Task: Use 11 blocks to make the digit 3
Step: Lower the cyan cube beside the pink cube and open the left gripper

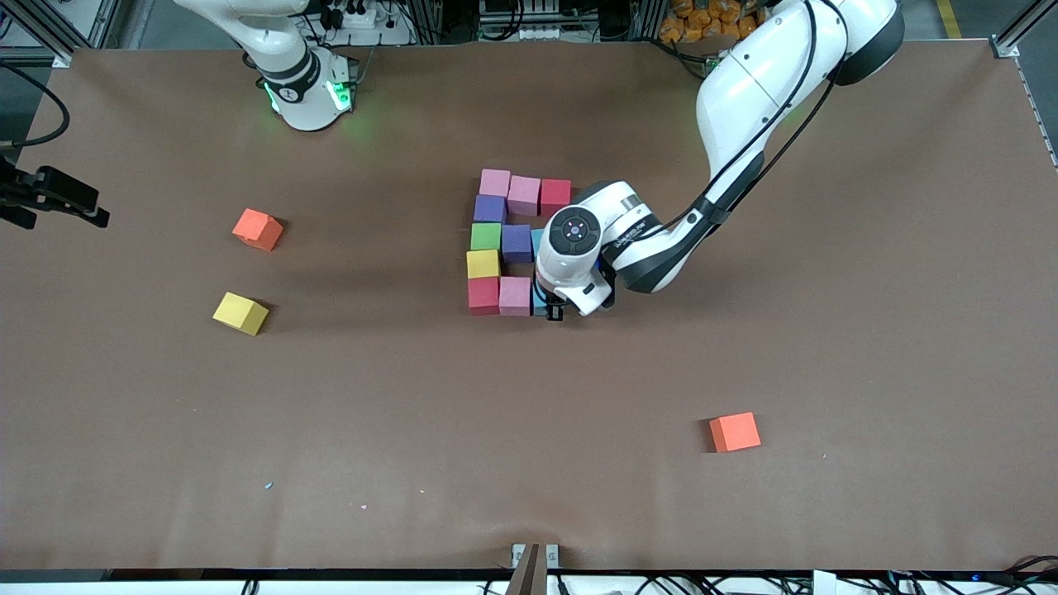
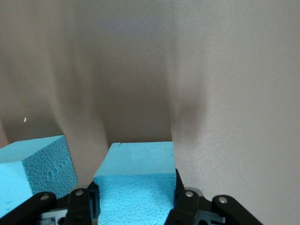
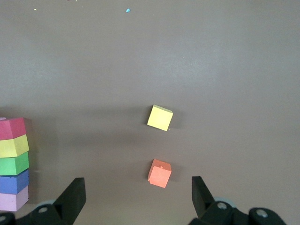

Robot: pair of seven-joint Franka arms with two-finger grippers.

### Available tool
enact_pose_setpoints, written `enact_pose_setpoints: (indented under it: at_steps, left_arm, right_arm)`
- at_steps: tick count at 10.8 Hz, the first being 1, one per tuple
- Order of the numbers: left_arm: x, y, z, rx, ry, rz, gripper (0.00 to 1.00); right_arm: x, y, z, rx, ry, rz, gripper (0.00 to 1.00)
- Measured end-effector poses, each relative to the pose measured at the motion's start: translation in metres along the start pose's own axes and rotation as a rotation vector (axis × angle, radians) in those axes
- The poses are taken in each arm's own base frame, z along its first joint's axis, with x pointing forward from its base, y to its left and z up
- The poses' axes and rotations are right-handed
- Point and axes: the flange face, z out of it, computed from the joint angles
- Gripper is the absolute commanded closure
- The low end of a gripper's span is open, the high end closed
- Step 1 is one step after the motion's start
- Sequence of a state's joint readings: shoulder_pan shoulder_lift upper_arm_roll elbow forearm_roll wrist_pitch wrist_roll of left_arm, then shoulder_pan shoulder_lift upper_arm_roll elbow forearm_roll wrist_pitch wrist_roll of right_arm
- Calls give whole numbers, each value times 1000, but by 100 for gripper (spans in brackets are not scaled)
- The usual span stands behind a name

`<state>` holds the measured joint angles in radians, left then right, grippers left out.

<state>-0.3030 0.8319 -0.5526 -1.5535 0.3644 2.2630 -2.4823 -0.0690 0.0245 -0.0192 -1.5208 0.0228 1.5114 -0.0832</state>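
Your left end effector point(image 2: 136, 199) pinches a light blue block point(image 2: 136, 187) at the digit 3 point(image 1: 512, 241), closing its nearest bar beside the pink block point(image 1: 514, 296). Right end effector point(image 3: 138, 199) waits spread, high over the desk point(image 1: 826, 289).

Front cam high, faces the arm bases, covers the whole tabletop point(image 1: 529, 463). Left wrist cam sits right at a light blue block point(image 2: 136, 187) — very close. Right wrist cam looks down from height — shares the loose yellow cube point(image 3: 160, 117) with front.
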Motion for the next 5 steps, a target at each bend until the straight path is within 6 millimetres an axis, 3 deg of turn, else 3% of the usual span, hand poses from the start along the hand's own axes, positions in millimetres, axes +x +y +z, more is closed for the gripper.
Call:
enact_pose_setpoints:
  at_steps: [5]
  left_arm:
    - [0, 0, 1, 1, 1, 0, 83]
  right_arm:
    - [0, 0, 0, 0, 0, 0, 0]
